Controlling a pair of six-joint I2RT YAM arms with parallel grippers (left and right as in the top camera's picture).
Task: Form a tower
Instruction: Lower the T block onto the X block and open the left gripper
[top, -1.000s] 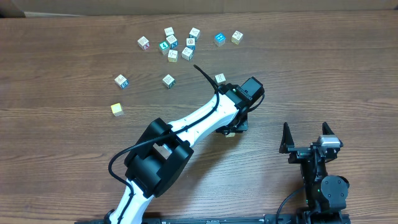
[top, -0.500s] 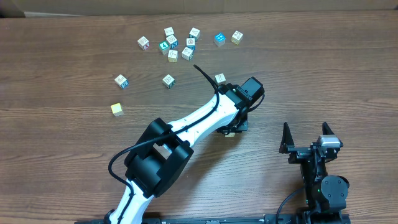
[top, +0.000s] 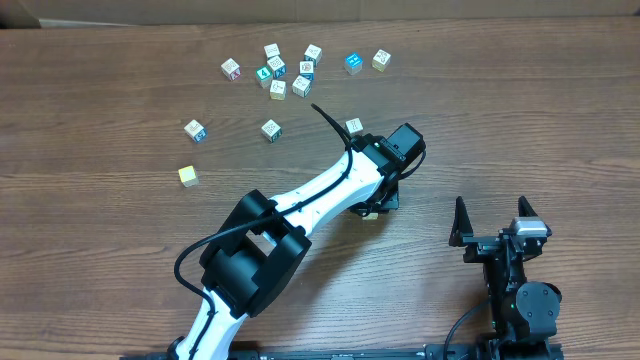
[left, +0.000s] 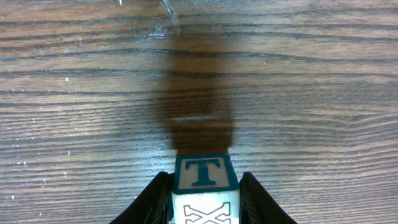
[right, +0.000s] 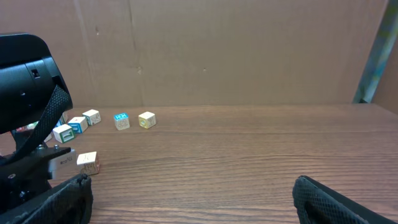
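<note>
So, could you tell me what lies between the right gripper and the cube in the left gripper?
Overhead, only bare table separates the right gripper and cube.

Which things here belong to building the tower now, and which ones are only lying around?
In use: small pale wooden cube with a teal T; left gripper, shut on it.
Lying about: loose printed wooden cubes; yellow wooden cube; right gripper, open, holding nothing.
</note>
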